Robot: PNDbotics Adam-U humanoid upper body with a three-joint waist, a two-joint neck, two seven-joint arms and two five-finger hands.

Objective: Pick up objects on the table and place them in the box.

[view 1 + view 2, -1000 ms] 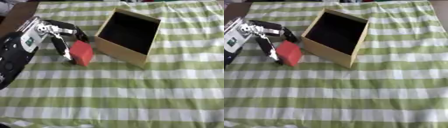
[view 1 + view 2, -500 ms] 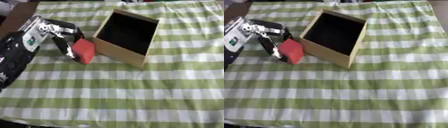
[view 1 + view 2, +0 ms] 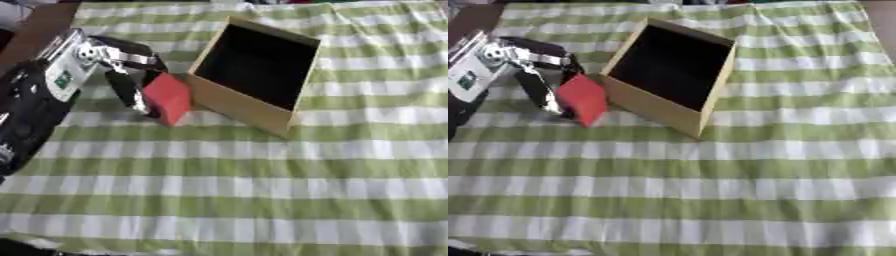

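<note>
A red block [image 3: 169, 98], matte and boxy, sits pinched between the curled fingers and thumb of the left hand [image 3: 122, 70], just left of the box [image 3: 254, 75], apparently touching its near wall. The box is tan cardboard, open-topped and dark inside. A green-and-white checked cloth [image 3: 262, 185], lightly creased, covers the worktop.

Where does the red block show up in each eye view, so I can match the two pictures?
Left eye view: red block left of centre, upper half, in the left hand.
Right eye view: further left, same height.
Shared landmark: the box, whose near-left wall stands just right of the block.
</note>
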